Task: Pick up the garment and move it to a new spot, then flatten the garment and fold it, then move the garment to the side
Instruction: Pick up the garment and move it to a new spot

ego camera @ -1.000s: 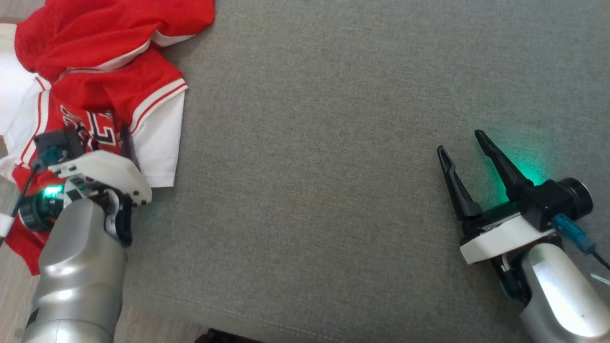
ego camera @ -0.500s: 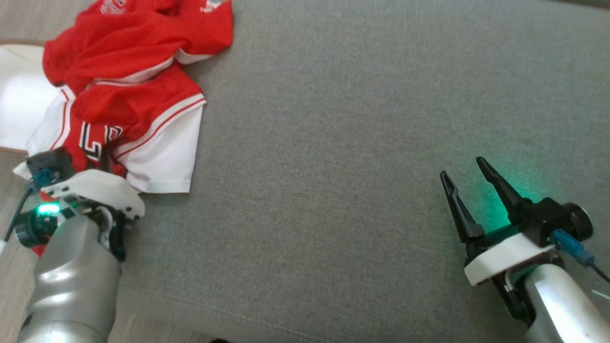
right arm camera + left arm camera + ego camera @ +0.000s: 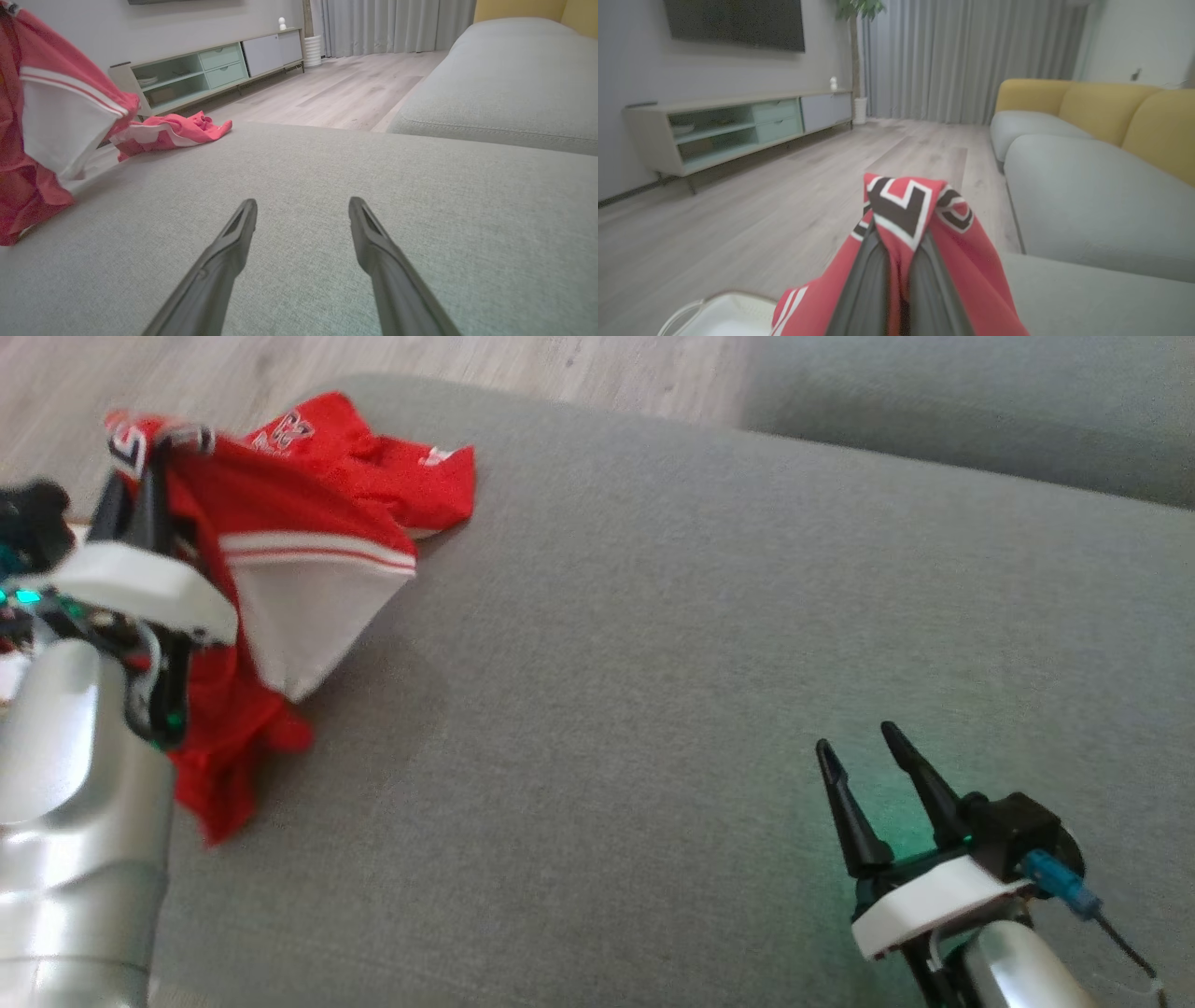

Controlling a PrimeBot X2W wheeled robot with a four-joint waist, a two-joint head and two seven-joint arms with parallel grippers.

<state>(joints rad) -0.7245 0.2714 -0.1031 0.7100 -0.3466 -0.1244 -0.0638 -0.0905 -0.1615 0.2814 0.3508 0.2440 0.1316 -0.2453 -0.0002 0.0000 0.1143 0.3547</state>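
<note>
red-and-white garment (image 3: 280, 569), bunched, hanging from left pincer (image 3: 899, 233)

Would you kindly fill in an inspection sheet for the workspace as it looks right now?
Surface: grey cushion, nothing lying on it but the garment.
Job's things: red and white garment, bunched; one part hangs lifted, another lies at the cushion's far edge.
Clutter: white container low in the left wrist view; contents hidden.
Grippers: left gripper shut on the garment; right gripper open, holding nothing, over bare cushion.
Cables: blue-plugged cable at the right wrist, well apart from the garment.
Surroundings: wooden floor, low cabinet, grey curtains, sofa with yellow backs.
</note>
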